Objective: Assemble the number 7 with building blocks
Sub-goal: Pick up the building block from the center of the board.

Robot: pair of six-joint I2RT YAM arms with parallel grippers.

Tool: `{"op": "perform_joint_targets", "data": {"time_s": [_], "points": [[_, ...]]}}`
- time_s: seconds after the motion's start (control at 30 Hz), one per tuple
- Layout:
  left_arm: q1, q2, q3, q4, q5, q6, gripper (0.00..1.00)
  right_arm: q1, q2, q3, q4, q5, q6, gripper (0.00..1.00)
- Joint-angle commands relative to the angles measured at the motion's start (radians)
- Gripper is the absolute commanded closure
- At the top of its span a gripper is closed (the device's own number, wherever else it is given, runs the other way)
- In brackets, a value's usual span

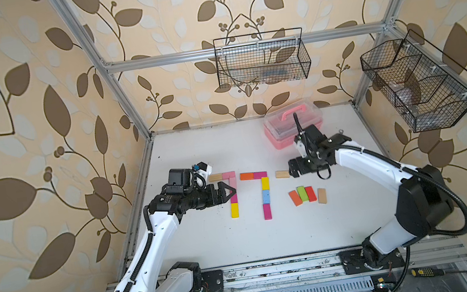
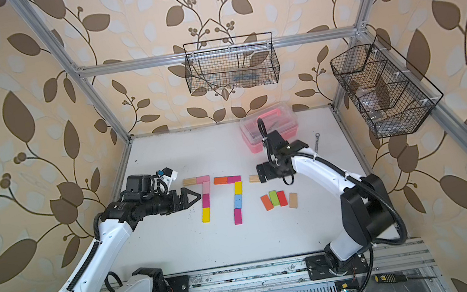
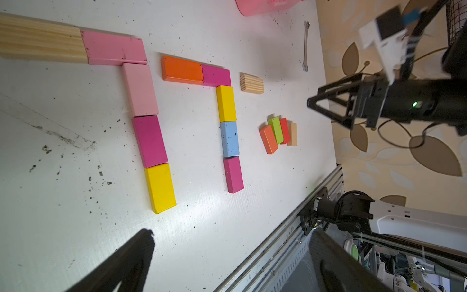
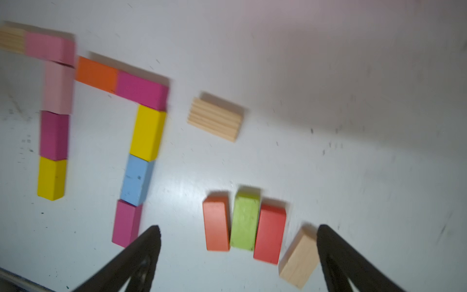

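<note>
Two sevens lie finished on the worktop (image 1: 210, 245), the first seven (image 1: 235, 210) at 9 o'clock of the second seven (image 1: 264, 184). The third is so far one wood block (image 1: 281, 174) at 3 o'clock of that second bar, with four spares (image 1: 302, 194) huddled at 5 o'clock. Both tools gape wide and empty: the right tool (image 1: 293, 172) just beside the wood block, the left tool (image 1: 233, 190) close by the first stem. A dip there would scatter it – and a skewed pinch could shove the block into the finished bar. I can read no writing anywhere.
</note>
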Motion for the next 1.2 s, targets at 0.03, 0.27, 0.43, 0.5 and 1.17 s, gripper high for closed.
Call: {"op": "perform_joint_targets", "data": {"time_s": [0.03,0.27,0.43,0.5,1.17], "points": [[-0.011,-0.017,-0.005,0.014,0.037,0.023,0.01,-0.036,-0.192,-0.215,0.07,0.084,0.226,0.05],[-0.015,-0.026,-0.009,0.021,0.046,0.024,0.01,-0.109,-0.237,-0.37,0.155,0.012,0.252,0.07],[-0.017,-0.024,-0.009,0.02,0.045,0.022,0.01,-0.114,-0.205,-0.363,0.149,0.049,0.236,0.13],[-0.017,-0.02,-0.009,0.02,0.046,0.021,0.01,-0.115,-0.188,-0.359,0.16,0.053,0.233,0.18],[-0.02,-0.024,-0.011,0.018,0.04,0.021,0.01,-0.109,-0.034,-0.363,0.239,0.092,0.234,0.42]]}}
